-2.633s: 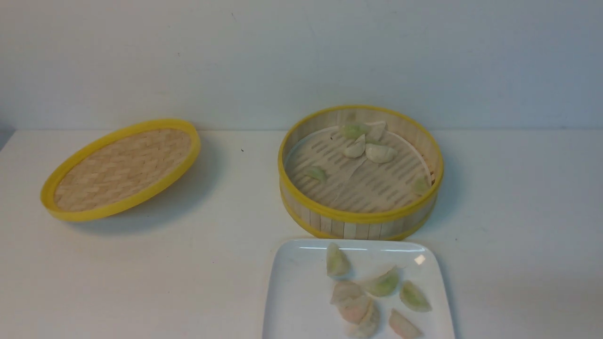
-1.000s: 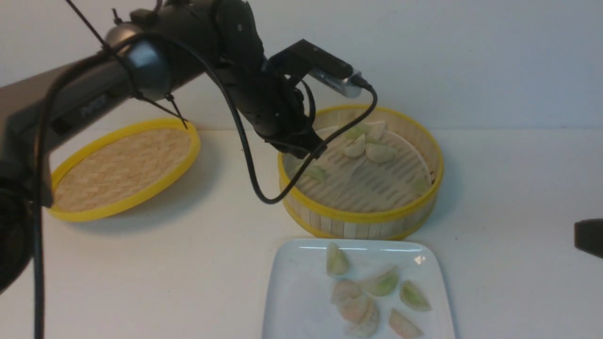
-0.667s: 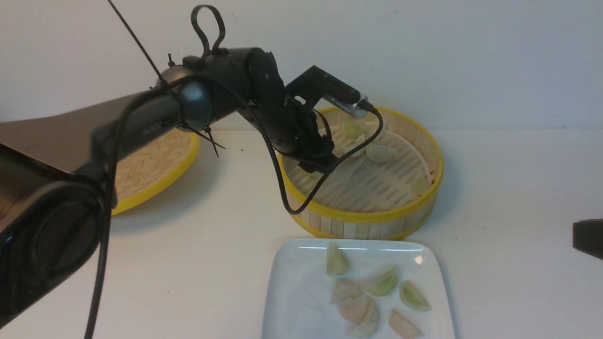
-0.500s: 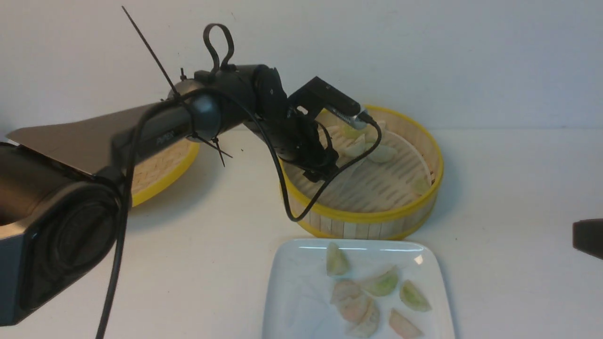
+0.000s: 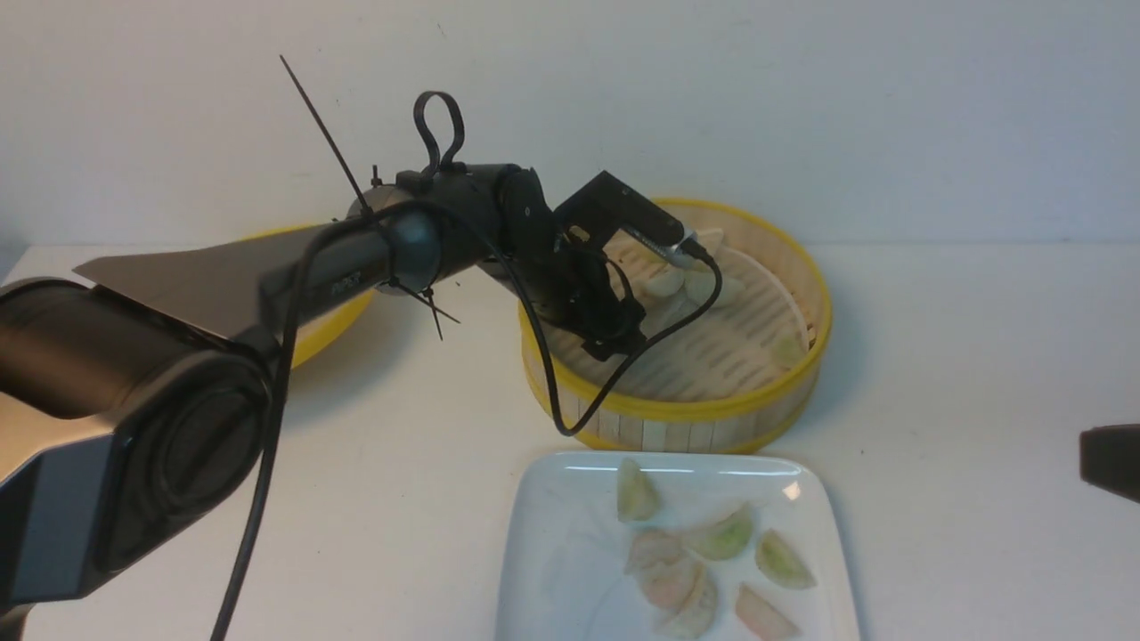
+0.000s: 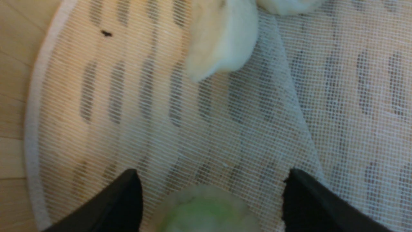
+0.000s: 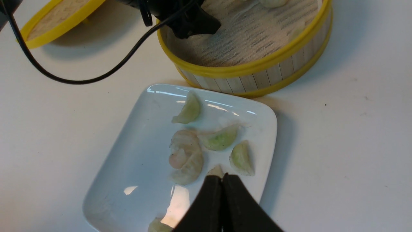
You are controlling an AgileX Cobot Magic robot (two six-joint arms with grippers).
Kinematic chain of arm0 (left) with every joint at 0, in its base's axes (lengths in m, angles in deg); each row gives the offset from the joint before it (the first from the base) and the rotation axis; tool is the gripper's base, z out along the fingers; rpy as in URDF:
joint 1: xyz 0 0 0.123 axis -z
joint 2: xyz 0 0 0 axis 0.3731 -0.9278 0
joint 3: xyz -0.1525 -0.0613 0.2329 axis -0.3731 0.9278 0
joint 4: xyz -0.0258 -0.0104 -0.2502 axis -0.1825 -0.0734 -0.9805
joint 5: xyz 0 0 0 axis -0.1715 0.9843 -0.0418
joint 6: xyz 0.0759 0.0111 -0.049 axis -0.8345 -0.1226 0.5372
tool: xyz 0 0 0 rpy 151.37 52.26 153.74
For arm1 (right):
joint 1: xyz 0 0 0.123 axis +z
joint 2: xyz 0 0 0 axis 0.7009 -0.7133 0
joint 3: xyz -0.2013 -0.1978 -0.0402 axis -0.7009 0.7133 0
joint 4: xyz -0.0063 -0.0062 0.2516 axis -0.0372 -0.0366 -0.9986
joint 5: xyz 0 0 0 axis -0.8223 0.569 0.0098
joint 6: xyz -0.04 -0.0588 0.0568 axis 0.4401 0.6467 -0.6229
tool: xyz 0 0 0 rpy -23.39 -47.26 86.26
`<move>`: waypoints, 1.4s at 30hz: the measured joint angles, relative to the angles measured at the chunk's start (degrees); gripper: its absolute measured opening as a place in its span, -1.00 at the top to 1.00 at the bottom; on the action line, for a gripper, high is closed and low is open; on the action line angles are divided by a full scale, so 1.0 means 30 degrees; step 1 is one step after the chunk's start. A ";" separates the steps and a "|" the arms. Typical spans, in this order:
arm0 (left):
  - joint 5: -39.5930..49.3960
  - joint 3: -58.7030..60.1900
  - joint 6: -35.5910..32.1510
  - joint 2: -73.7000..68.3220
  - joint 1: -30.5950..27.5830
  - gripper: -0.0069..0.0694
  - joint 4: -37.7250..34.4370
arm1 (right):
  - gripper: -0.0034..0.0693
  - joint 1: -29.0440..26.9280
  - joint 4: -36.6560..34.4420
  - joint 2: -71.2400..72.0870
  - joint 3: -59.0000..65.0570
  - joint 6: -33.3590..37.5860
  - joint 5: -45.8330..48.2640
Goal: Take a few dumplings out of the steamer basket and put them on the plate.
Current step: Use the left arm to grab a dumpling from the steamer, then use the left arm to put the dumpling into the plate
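The steamer basket (image 5: 712,418) stands mid-table with a mesh liner on its floor. My left gripper (image 6: 211,174) is down inside it at its left side, open, its jaws either side of a green dumpling (image 6: 206,209) lying on the liner, not touching it. A white dumpling (image 6: 222,42) lies further off; two white ones (image 5: 663,283) and a green one (image 5: 788,349) show in the front view. The white plate (image 5: 552,552) in front holds several dumplings (image 5: 726,537). My right gripper (image 7: 222,175) hangs shut and empty in the air to the right of the plate.
The flat woven lid (image 7: 48,22) lies left of the basket, mostly hidden behind my left arm in the front view. The arm's black cable (image 5: 552,401) loops down over the basket's front rim. A dark part of my right arm (image 5: 1109,463) shows at the right edge.
My left arm came in from the left and lowered into the basket's left side, and its jaws opened wide. The dumplings and the plate have stayed put.
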 joint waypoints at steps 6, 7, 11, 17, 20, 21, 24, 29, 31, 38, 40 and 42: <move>0.1086 -0.0126 0.0119 0.0072 0.0000 0.07 -0.0103 | 0.95 0.0000 0.0000 0.0000 0.0000 0.0000 0.0243; 0.1268 -0.0147 0.0119 0.0099 0.0000 0.06 -0.0103 | 0.95 0.0000 0.0000 0.0000 0.0000 0.0000 0.0302; 0.2572 -0.0089 0.0135 0.0679 0.0000 0.06 -0.0029 | 0.95 0.0000 0.0000 0.0000 0.0000 0.0000 0.0495; 0.2984 -0.0071 0.0273 0.2139 0.0000 0.06 0.0025 | 0.95 0.0000 -0.0214 0.0000 0.0000 0.0000 0.0512; 0.3713 -0.0071 0.0737 0.3307 0.0000 0.06 0.0025 | 0.95 0.0000 -0.0248 0.0000 -0.0005 0.0000 0.0512; 0.3989 -0.0071 0.0907 0.3650 0.0000 0.06 0.0025 | 0.95 0.0000 -0.0248 0.0000 -0.0005 0.0000 0.0512; 0.5486 -0.0071 0.1295 0.4605 0.0000 0.06 0.0025 | 0.95 0.0000 -0.0252 0.0000 -0.0005 0.0023 0.0512; 0.9302 -0.0071 0.2092 0.6357 0.0000 0.06 -0.0400 | 0.95 0.0000 -0.0421 0.0000 -0.0005 0.0062 0.0512; 1.1093 0.0060 0.2162 0.6639 0.0041 0.06 -0.0585 | 0.95 0.0000 -0.0598 0.0000 -0.0005 0.0062 0.0512; 1.2144 0.2800 0.2277 0.6716 0.1833 0.06 -0.0106 | 0.95 0.0000 -0.0666 0.0000 -0.0005 0.0062 0.0639; 1.2167 0.3509 0.2277 0.6716 0.2442 0.06 0.0200 | 0.95 0.0000 -0.0680 0.0000 -0.0005 0.0062 0.0799; 1.2223 0.4375 0.2444 0.6689 0.3291 0.06 0.0611 | 0.95 0.0000 -0.0680 0.0000 -0.0005 0.0232 0.1087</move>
